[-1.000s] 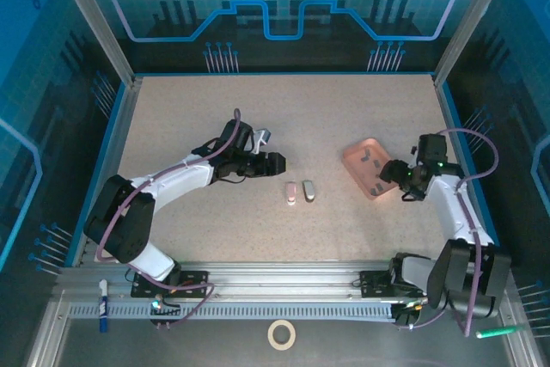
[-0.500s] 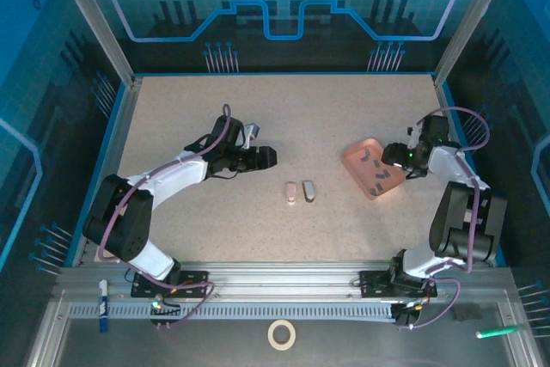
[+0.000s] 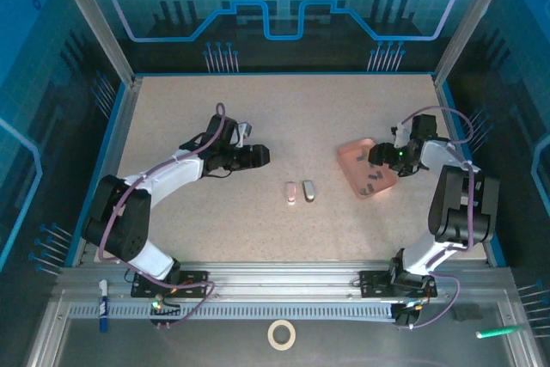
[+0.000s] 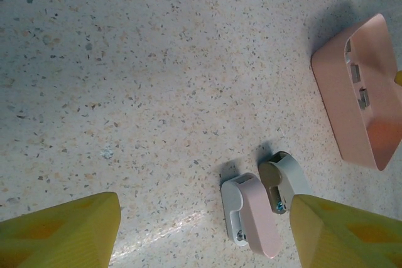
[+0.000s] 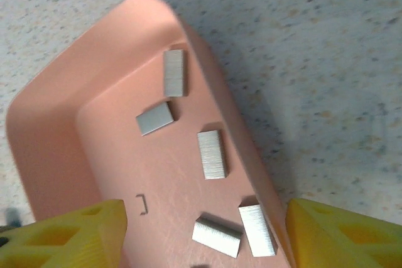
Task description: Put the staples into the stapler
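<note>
The staples [image 5: 212, 154], about seven short grey strips plus one loose single wire, lie flat inside a shallow pink tray [image 5: 44, 155]. Two strips at 5 o'clock in the tray rest close to its wall and to each other, while the middle strip lies clear of its neighbours. The right gripper [image 5: 205, 218] hangs over the tray with its yellow fingers [image 5: 69, 233] spread wide and nothing between them. The step in hand is judged to be dragging the tray to the left. It is best done by keeping the fingers low against the tray and moving gently so the tray does not tip. In the top view the stapler [image 4: 251, 218] lies on the speckled table [image 3: 344, 109] at 8 o'clock from the tray, well apart from it. It appears as two short bodies side by side, one pink-topped, one white with a dark inside. The left gripper [image 4: 206, 202], at 10 o'clock from the stapler, is likewise spread and empty. No brand, label or writing can be read on the stapler, tray or staples.
</note>
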`<action>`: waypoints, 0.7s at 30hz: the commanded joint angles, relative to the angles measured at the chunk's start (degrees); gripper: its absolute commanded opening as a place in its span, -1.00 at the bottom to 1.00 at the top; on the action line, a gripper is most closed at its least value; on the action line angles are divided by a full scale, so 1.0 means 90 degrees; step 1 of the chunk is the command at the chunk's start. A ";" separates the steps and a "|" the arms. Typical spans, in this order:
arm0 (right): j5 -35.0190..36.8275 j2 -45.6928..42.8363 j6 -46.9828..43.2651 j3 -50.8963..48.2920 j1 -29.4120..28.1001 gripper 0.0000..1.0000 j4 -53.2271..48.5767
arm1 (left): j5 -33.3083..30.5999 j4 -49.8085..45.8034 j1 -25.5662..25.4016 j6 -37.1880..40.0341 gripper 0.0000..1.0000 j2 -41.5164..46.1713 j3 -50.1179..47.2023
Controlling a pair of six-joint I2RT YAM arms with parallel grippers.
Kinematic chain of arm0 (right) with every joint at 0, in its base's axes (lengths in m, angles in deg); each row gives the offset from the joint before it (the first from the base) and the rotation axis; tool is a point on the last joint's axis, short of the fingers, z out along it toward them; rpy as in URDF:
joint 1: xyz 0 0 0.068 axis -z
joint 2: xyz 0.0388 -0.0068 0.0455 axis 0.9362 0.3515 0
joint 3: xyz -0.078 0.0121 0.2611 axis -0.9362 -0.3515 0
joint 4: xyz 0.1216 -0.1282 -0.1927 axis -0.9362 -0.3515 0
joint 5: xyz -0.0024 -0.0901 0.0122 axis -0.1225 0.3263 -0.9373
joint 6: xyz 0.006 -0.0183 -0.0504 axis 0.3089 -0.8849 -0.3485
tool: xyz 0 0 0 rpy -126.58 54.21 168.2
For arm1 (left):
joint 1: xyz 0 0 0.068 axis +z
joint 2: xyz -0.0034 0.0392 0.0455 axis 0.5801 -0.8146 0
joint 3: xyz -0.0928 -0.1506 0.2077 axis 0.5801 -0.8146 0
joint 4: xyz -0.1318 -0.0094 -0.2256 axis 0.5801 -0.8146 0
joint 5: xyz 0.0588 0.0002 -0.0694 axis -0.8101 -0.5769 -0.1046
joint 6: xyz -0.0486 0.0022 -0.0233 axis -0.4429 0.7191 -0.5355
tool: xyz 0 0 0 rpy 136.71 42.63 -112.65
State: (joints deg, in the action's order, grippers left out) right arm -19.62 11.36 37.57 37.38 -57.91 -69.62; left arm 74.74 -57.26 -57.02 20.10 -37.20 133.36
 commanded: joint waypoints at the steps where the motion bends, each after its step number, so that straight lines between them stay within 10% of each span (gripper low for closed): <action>1: -0.0432 -0.0392 0.0200 -0.0241 -0.0230 0.35 -0.0237 | -0.0031 -0.0154 0.0062 0.0205 0.46 0.0162 0.0063; 14: -0.0090 -0.1004 0.0520 -0.0320 -0.0930 0.36 -0.0044 | -0.0361 -0.0138 0.0279 0.0314 0.53 0.0578 -0.0093; 21: 0.1338 -0.2384 0.0455 -0.0506 -0.0673 0.45 0.0749 | -0.2311 0.0312 0.0565 0.1015 0.72 0.1889 -0.0522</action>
State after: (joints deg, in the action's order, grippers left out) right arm -13.48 -5.29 41.75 33.68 -65.21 -68.27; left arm 64.75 -57.35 -53.04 24.36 -25.86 130.82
